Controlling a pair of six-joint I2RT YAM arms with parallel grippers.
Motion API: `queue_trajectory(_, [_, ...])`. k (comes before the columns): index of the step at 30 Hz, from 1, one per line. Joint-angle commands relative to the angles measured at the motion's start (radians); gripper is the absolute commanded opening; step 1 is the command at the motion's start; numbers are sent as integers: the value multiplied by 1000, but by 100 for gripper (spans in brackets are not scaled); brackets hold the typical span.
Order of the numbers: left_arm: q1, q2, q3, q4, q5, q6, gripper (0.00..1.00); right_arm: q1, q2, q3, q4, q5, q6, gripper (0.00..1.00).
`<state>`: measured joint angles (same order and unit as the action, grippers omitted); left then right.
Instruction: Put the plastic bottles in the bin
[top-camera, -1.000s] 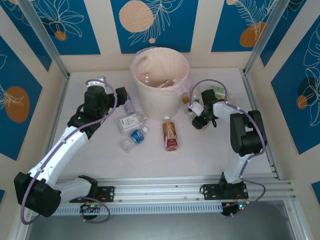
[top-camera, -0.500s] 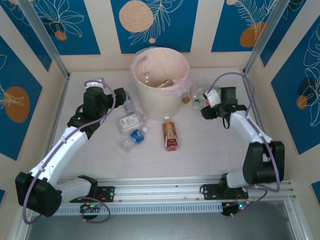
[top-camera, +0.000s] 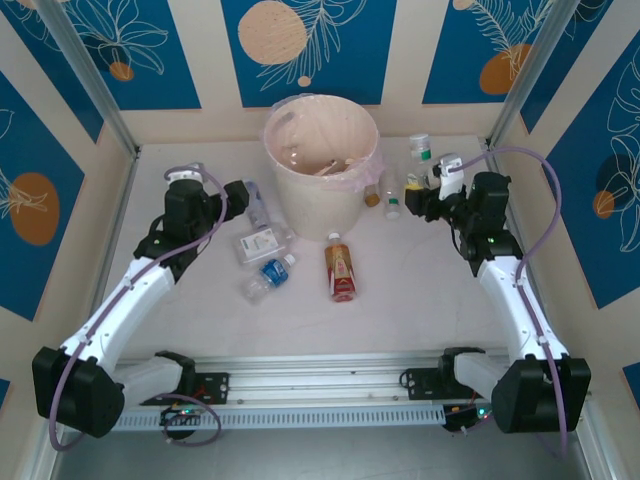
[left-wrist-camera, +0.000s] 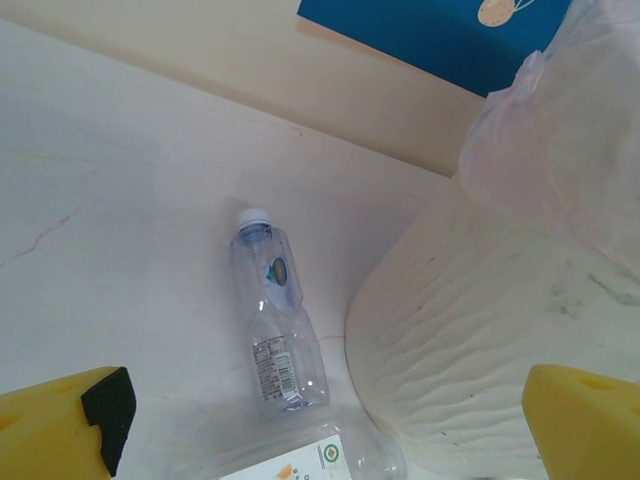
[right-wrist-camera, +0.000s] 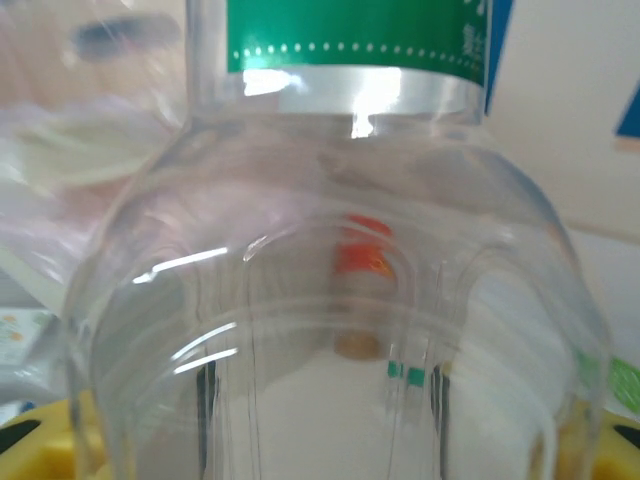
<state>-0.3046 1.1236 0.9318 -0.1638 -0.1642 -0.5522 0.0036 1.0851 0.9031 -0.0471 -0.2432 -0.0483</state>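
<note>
Pale tabletop (top-camera: 420, 300), blue-and-cream panels all round. Top view: bin (top-camera: 315, 205) at the far middle, liner (top-camera: 365, 170) draped over its rim, a few dropped bottles (top-camera: 325, 166) already down inside. Loose on the table: a clear bottle (top-camera: 258, 208) close by the bin's left side, a white-label bottle (top-camera: 262, 243), a blue-label bottle (top-camera: 272, 272), and a brown bottle (top-camera: 341, 270) lying in front of the bin. Right of the bin are some small bottles (top-camera: 390, 200), with a green-band bottle (top-camera: 420, 147) held up nearer the back wall. Left gripper (top-camera: 240, 192) hangs just beside the clear bottle. Right gripper (top-camera: 412, 200) sits by the small bottles, near the bin's right side.

Left wrist view: fingers spread wide, nothing between them. The clear bottle lies flat below, white cap pointing away, just beside the bin's wall. The white-label bottle peeks in at the bottom edge.

Right wrist view: fingers drawn narrow onto a held bottle (right-wrist-camera: 330, 300), clear with a green label at its far end. It is the green-band one seen from above.

My read is that the job is partway done. Some bottles are binned and one is in hand but not yet over the rim. Four remain on the left and front, plus the group on the right. The left arm looks lined up for the clear bottle.
</note>
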Motion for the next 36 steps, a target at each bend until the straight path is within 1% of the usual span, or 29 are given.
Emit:
queue_trajectory(1, [19, -35, -20, 21, 22, -19, 100, 13, 5, 79, 88, -113, 81, 28])
queue_trajectory(3, [25, -46, -26, 12, 20, -20, 100, 22, 24, 127, 88, -135, 87, 28])
queue_trajectory(5, [31, -59, -35, 10, 20, -17, 100, 32, 59, 196, 63, -188, 74, 29])
queue_trajectory(7, [37, -69, -44, 10, 20, -20, 100, 54, 103, 275, 5, -218, 28, 30])
queue_trajectory(10, [45, -79, -57, 12, 27, -29, 100, 103, 196, 411, -125, -238, -90, 30])
queue_trajectory(14, [54, -88, -57, 2, 40, -28, 100, 172, 329, 610, -305, -239, -244, 31])
queue_trajectory(16, [58, -95, -59, -6, 37, -26, 100, 200, 383, 690, -356, -242, -291, 31])
queue_trajectory(19, [63, -108, -65, -14, 29, -22, 100, 236, 463, 784, -415, -254, -354, 32])
queue_trajectory(23, [70, -126, -73, -19, 26, -23, 100, 271, 560, 883, -466, -224, -398, 32])
queue_trajectory(26, [74, -133, -74, -30, 24, -16, 100, 287, 633, 970, -547, -202, -444, 33])
queue_trajectory(29, [81, -138, -77, -40, 22, -14, 100, 292, 714, 1069, -703, -210, -532, 37])
queue_trajectory(31, [84, -143, -80, -43, 21, -14, 100, 293, 777, 1160, -846, -216, -612, 40])
queue_trajectory(34, [87, -153, -89, -45, 19, -15, 100, 304, 885, 1313, -1039, -206, -675, 45])
queue_trajectory(36, [91, -158, -97, -44, 18, -19, 100, 323, 943, 1401, -1123, -189, -692, 49])
